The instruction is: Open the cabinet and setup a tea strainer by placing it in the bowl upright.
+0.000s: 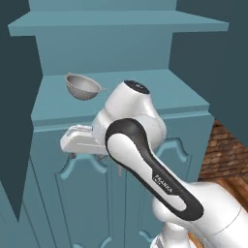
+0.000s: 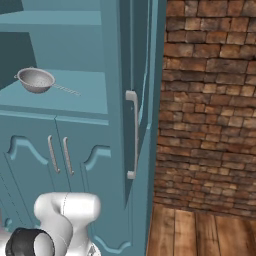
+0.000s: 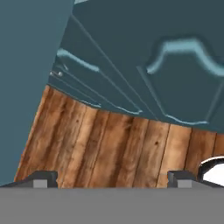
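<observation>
Cabinet (image 2: 132, 60) doors stand open; first step looks done. Tea strainer (image 1: 82, 86) sits on the open shelf (image 1: 121, 97), above the lower doors (image 2: 60, 155), untouched, handle pointing toward the right-hand door. Gripper (image 3: 112, 178) hangs below the shelf, facing the wood floor (image 3: 109, 148), fingers spread wide, holding nothing. Left to do: reach up, grasp the strainer, set it upright in the bowl.

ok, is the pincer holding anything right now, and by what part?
Nothing is held. The pincer is open, its fingertips wide apart with just wood floor between them. The tea strainer sits untouched on the cabinet shelf.
</observation>
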Motion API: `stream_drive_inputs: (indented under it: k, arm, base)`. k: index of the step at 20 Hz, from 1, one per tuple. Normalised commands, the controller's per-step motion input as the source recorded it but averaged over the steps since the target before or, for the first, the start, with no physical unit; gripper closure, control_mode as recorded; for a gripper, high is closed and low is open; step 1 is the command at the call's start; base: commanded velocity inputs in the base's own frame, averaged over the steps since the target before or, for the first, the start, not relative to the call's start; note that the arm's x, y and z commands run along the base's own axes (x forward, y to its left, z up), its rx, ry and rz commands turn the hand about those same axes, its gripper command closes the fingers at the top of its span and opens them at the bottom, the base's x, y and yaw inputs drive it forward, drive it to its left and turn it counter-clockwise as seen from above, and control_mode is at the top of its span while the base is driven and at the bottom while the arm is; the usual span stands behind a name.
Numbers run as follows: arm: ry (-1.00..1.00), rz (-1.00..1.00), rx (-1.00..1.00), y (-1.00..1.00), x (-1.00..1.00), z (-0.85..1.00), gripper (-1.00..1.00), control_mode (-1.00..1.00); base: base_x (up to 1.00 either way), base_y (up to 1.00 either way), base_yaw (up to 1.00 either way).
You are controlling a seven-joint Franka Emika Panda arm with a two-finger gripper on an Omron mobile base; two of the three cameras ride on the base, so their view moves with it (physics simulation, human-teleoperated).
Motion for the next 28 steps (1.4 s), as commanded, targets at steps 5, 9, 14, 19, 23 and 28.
stream_drive_inputs:
  k: [5, 9, 14, 19, 23, 28]
  arm:
    - [-0.53, 0.39, -0.51, -0.36, 0.01, 0.28, -1.00, -1.00]
    - [-0.71, 0.19, -0.46, -0.41, 0.27, 0.19, -1.00, -1.00]
    - [-0.50, 0.01, -0.03, -0.19, 0.66, 0.65, -1.00, -1.00]
    - [-0.47, 0.00, -0.01, -0.06, 0.33, 0.46, -1.00, -1.00]
    - [-0.01, 0.02, 0.06, -0.31, 0.01, 0.01, -1.00, -1.00]
    - [0.16, 0.01, 0.00, -0.44, 0.48, 0.10, -1.00, -1.00]
  base:
    - [0.00, 0.00, 0.00]
    - [0.00, 0.00, 0.00]
    - [0.00, 0.00, 0.00]
    - [0.00, 0.00, 0.00]
    - [0.00, 0.00, 0.00]
    - [0.00, 0.00, 0.00]
